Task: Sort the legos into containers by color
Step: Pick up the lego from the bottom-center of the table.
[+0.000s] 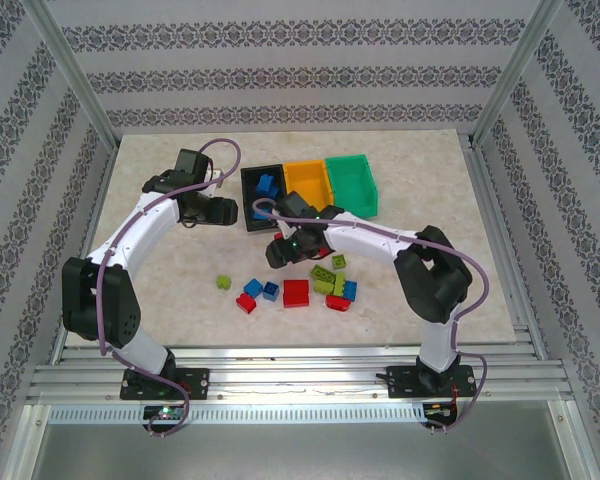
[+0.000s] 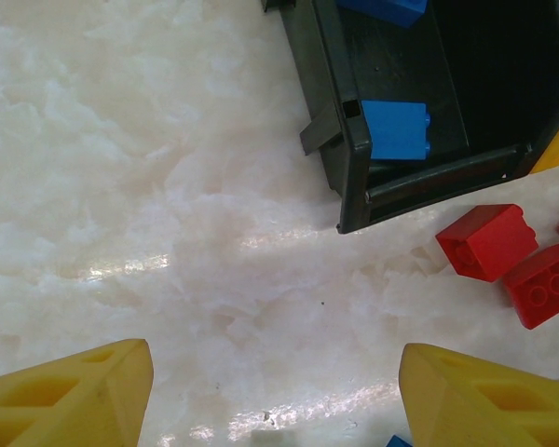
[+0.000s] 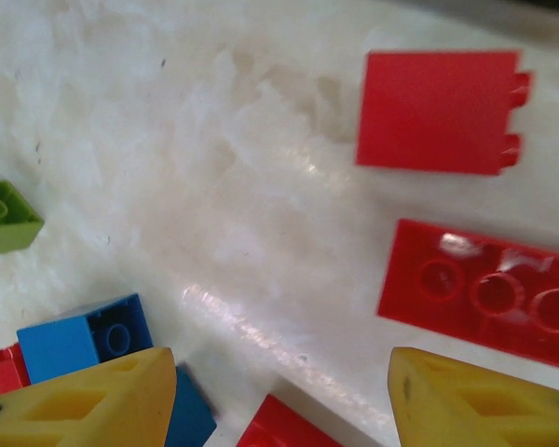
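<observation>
Three joined bins stand at the back: black [image 1: 248, 205], orange-yellow [image 1: 307, 185] and green [image 1: 350, 183]. Blue bricks [image 1: 268, 185] lie in the black bin [image 2: 354, 177], one [image 2: 396, 128] against its near wall. My left gripper [image 1: 225, 212] [image 2: 275, 391] hangs open over bare table left of the black bin, holding nothing. My right gripper [image 1: 280, 250] [image 3: 279, 391] is open, low over the table in front of the bins. Around it lie a red brick [image 3: 435, 112], a red plate [image 3: 480, 291], a blue brick [image 3: 79, 337] and a lime brick [image 3: 5, 219].
Loose bricks are scattered in front of the arms: lime [image 1: 222, 283], blue [image 1: 252, 288], a large red one [image 1: 296, 293], and a mixed cluster [image 1: 338, 285]. Two red bricks [image 2: 487, 240] sit by the black bin's front corner. Aluminium frame posts edge the table.
</observation>
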